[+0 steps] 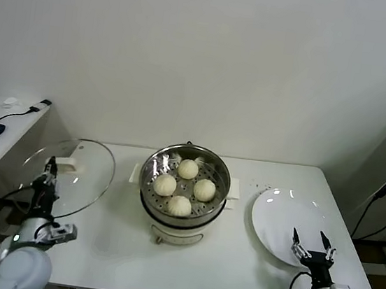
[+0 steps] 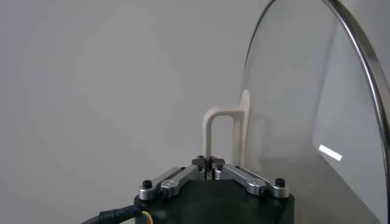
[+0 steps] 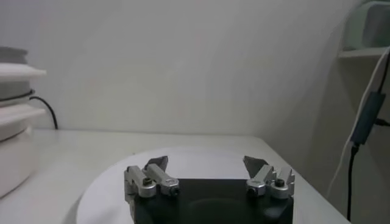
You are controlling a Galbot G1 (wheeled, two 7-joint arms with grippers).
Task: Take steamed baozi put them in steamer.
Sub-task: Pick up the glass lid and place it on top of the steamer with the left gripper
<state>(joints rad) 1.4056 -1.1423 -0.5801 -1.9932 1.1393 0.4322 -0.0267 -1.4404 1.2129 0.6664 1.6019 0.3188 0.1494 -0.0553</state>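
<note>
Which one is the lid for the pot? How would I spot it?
Find the shiny steamer holding four baozi in the middle of the white table. On the robot's left of it, the left gripper holds a big round disc by its white handle. That is the glass lid: see-through with a metal rim, unlike the solid white plate.

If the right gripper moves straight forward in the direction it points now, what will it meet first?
Probably nothing near. The right gripper, open, hovers over the white plate's near rim and points level across it; beyond lies bare table, then the wall. The steamer sits off to its side. Its height over the plate is unclear.
</note>
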